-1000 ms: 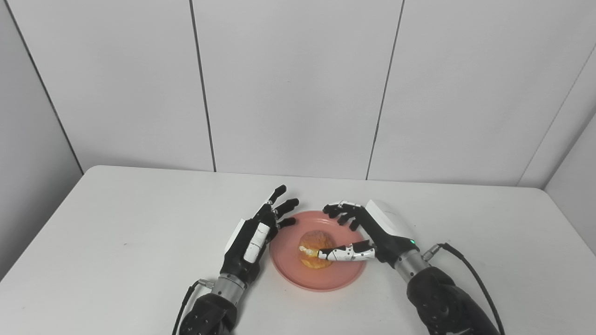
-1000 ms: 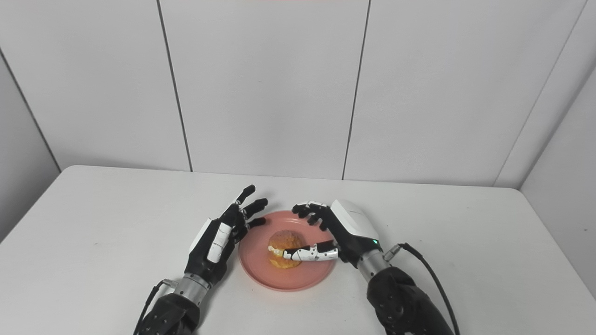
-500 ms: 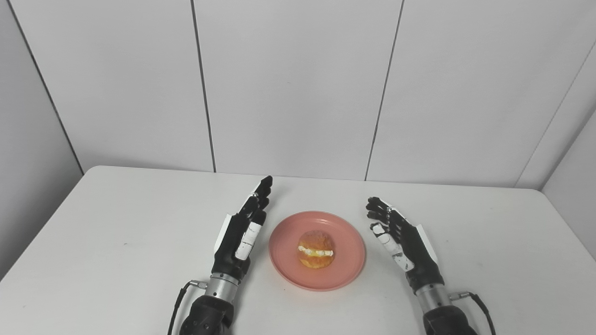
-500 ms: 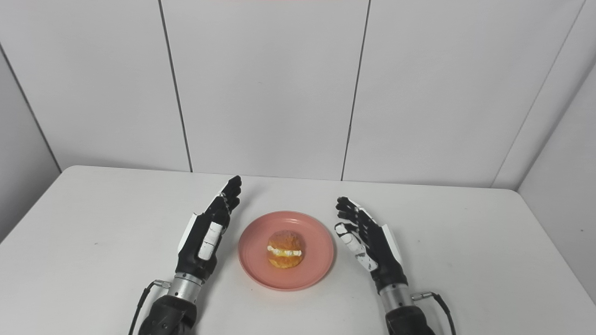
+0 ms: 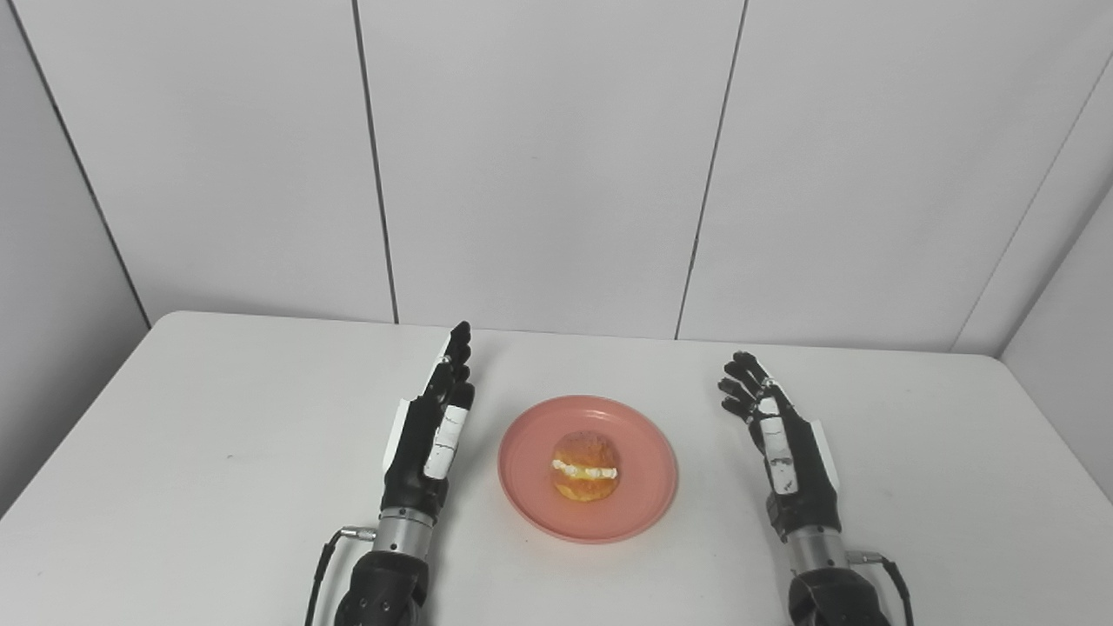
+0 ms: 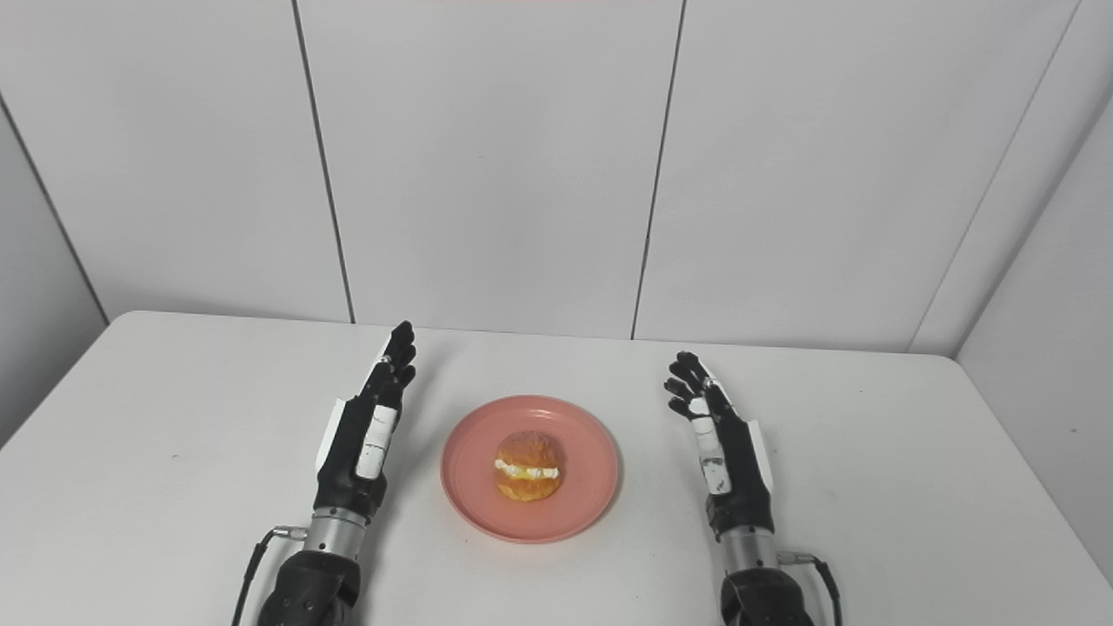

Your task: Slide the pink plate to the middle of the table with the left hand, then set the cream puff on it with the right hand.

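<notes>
On the broad white counter (image 5: 217,452) we see the round pink plastic plate (image 5: 648,474) lying near the middle, with the small golden cream puff with a white filling line (image 5: 585,467) on its centre. Our left hand (image 5: 428,435) and right hand (image 5: 787,456) flank it, well apart, fingers extended, empty. We judge both steps done; nothing remains but resting.

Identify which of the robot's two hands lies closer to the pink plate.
The left hand: a narrower strip of table separates it from the pink plate than separates the right hand.
</notes>
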Controlling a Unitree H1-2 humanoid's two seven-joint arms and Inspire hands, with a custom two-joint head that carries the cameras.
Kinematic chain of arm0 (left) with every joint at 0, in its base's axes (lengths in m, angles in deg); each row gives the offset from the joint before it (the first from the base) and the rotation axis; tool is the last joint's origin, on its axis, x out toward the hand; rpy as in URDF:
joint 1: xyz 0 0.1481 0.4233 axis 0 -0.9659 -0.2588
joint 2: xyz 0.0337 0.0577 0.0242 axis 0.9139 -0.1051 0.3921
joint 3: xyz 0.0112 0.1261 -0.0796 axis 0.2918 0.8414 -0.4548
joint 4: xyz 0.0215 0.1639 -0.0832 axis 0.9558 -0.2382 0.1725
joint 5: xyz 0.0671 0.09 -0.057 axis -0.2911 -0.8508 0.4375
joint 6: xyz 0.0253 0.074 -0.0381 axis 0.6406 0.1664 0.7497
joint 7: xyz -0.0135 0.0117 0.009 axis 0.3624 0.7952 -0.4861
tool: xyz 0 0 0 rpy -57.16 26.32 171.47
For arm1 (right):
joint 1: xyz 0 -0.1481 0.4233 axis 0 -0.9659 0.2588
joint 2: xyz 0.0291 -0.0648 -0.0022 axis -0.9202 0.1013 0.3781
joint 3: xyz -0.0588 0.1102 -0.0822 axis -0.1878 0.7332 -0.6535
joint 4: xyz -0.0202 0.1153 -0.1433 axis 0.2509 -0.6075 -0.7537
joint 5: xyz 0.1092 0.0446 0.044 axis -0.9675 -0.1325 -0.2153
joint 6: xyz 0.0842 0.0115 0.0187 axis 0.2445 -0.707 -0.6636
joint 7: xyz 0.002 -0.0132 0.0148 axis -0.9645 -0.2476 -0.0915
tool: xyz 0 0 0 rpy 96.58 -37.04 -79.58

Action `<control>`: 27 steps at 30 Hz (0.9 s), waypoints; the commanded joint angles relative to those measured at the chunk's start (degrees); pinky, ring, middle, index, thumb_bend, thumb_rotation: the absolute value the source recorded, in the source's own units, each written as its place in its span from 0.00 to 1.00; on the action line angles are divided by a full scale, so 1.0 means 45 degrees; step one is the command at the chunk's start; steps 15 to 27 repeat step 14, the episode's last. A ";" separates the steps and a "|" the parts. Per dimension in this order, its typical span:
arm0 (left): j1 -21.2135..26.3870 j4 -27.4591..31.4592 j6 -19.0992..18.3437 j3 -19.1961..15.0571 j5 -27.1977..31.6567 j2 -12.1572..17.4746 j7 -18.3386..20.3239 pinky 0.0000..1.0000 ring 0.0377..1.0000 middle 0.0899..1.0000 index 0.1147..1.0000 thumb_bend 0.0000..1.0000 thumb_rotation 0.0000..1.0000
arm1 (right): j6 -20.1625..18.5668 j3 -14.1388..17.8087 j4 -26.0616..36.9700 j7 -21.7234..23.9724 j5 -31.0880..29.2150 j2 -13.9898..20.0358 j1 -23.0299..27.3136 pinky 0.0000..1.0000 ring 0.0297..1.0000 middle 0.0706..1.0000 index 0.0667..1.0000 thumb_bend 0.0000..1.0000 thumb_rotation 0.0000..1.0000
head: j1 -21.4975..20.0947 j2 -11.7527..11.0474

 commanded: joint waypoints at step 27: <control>-0.1191 -0.0045 -0.3329 -0.0785 0.1518 -0.0921 -0.0215 1.00 1.00 1.00 1.00 0.88 0.95 | -0.0264 -0.0173 -0.0383 -0.0783 0.0928 -0.0466 -0.0478 0.94 0.95 0.95 0.92 0.83 1.00 | -0.0003 0.0094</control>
